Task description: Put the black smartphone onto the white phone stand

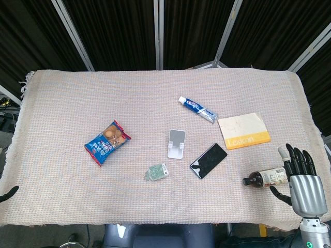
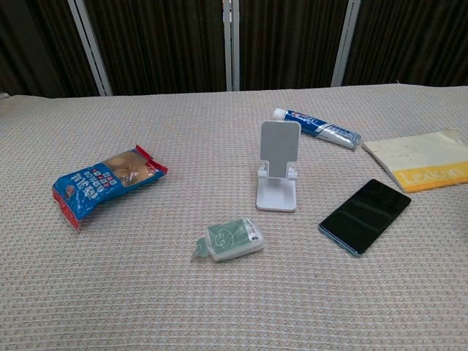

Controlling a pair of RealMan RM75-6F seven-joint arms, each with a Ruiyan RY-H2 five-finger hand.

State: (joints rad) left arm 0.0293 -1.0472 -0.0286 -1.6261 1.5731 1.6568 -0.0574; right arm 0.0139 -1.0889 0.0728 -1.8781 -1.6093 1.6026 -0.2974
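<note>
The black smartphone [image 1: 208,160] [image 2: 364,216] lies flat, screen up, on the woven cloth, just right of the white phone stand [image 1: 176,143] [image 2: 278,175]. The stand is upright and bare, its front facing me. At the cloth's front right corner my right hand [image 1: 302,181] is raised with its fingers spread and holds nothing, well to the right of the phone. Only a dark tip of my left hand [image 1: 8,194] shows at the front left edge. The chest view shows neither hand.
A small brown bottle [image 1: 266,177] lies on its side below my right hand. Behind the phone lie a toothpaste tube [image 1: 198,109] [image 2: 316,127] and a white-and-yellow book [image 1: 243,131] [image 2: 424,159]. Left of the stand are a green packet [image 1: 156,171] [image 2: 228,240] and a blue snack bag [image 1: 107,141] [image 2: 102,179].
</note>
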